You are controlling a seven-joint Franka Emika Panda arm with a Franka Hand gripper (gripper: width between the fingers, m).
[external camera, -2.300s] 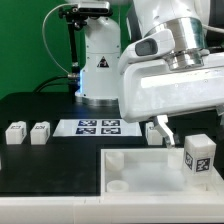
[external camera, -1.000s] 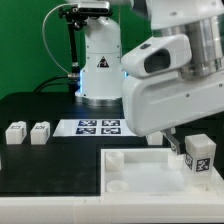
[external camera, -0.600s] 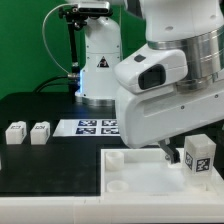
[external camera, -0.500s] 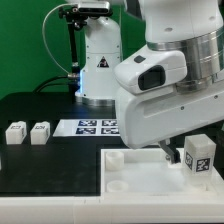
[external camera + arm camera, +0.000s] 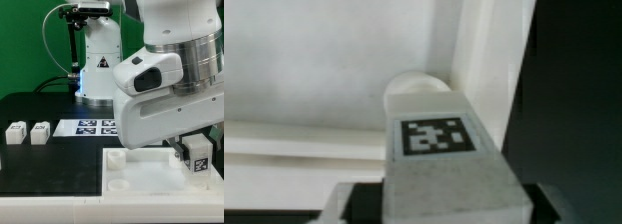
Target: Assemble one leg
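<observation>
Gripper (image 5: 196, 160) clamped on the upright tagged leg (image 5: 441, 150), right by the white panel's (image 5: 140, 178) corner socket (image 5: 423, 84).

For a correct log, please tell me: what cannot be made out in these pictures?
1. Exterior view: the end effector is mostly hidden behind the robot's white arm housing.
2. Wrist view: the small chunky white plastic leg with a square tag hides the finger contact; grip unclear.
3. Wrist view: the large white square panel's corner socket is blurred.

White leg (image 5: 434, 172) with black-and-white checked tag (image 5: 438, 136); white panel (image 5: 150, 178); black table (image 5: 50, 170); green backdrop (image 5: 25, 50).
</observation>
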